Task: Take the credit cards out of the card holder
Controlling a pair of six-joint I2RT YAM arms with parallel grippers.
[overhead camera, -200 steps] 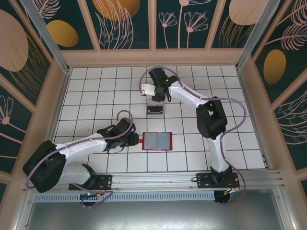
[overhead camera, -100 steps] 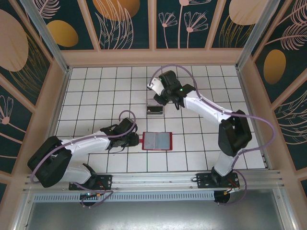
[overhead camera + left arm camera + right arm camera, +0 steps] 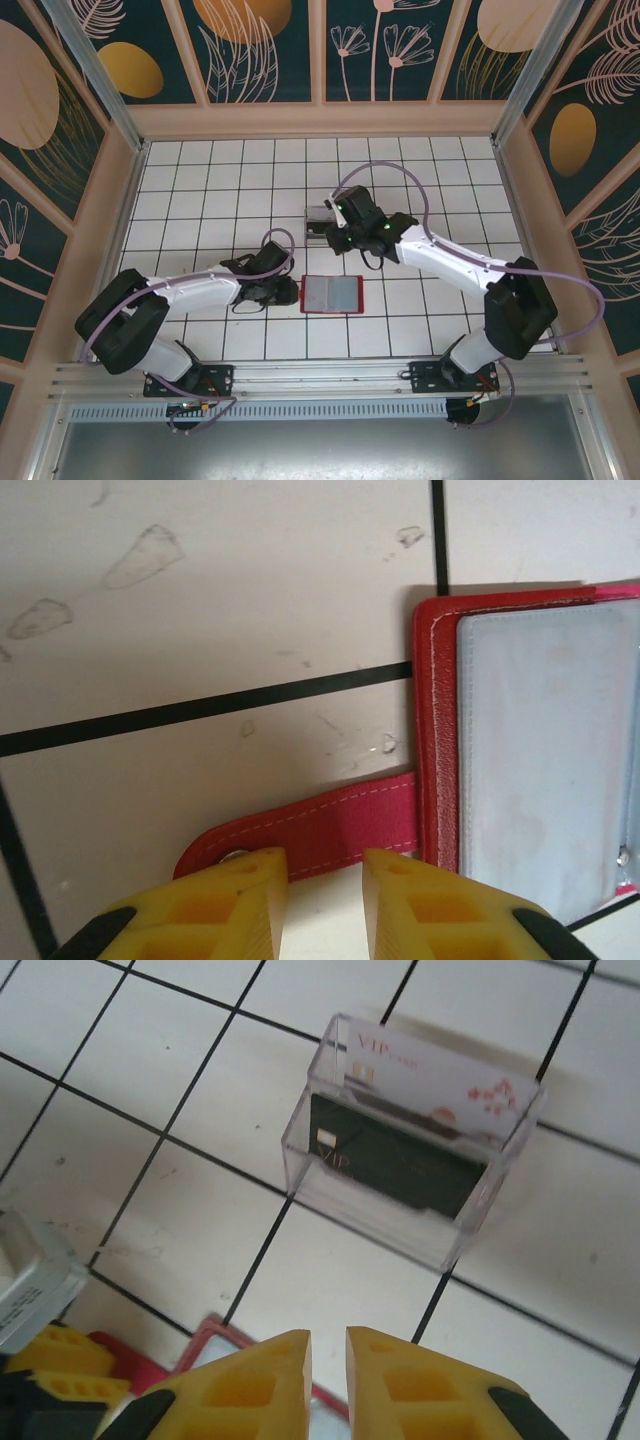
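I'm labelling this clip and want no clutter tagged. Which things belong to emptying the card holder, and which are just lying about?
Job in hand:
card holder, lying open
its red tab
dark card and white VIP card, both standing in the box

Lying about:
clear plastic box, beyond the holder
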